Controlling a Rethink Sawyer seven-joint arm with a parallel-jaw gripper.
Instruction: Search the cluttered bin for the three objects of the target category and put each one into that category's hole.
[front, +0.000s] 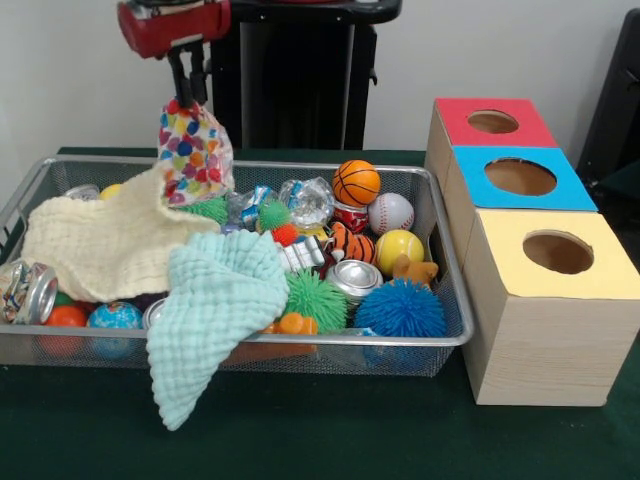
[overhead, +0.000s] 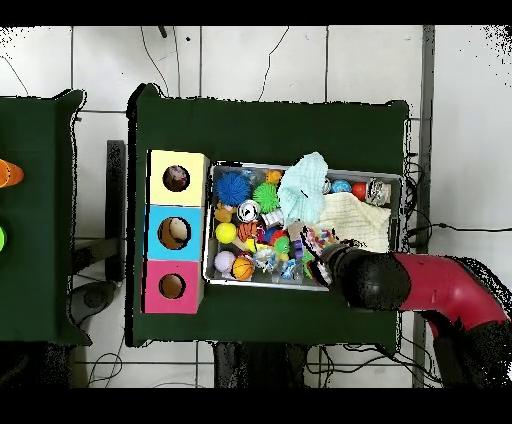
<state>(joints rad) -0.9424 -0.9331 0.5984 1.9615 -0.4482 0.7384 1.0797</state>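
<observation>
Holding a multicoloured fabric bundle (front: 194, 152) pinched by its top, my gripper (front: 187, 97) has its fingers closed on it above the bin (front: 452, 300), over the far rim's left half, with open air around it toward the boxes (front: 548, 290).

No readable text, labels, brand names, numbers or signs appear in either view. The cans (front: 352, 279) in the bin (front: 452, 330) show printed patterns, but nothing on them can be made out.
</observation>
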